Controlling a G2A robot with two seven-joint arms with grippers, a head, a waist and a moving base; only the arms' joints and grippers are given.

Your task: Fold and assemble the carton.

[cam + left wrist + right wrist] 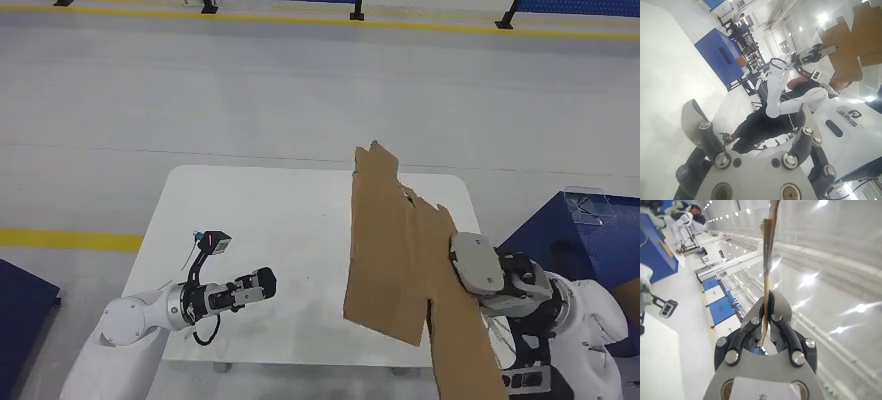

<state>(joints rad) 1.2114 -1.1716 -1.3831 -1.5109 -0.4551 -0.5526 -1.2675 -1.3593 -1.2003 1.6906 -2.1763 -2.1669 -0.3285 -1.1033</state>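
Clamping flattened carton (390,250) in right pincer (767,300), long axis pointing forward, left pincer (746,109) spread.

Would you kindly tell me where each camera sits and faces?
Top view: above the arms, facing down at the white table; both arms and the flat brown cardboard carton show.
Left wrist view: on that wrist, facing across the table towards the right pincer; own open left pincer shows.
Right wrist view: on that wrist, facing along the carton's edge, clamped in its pincer.
All share the carton.
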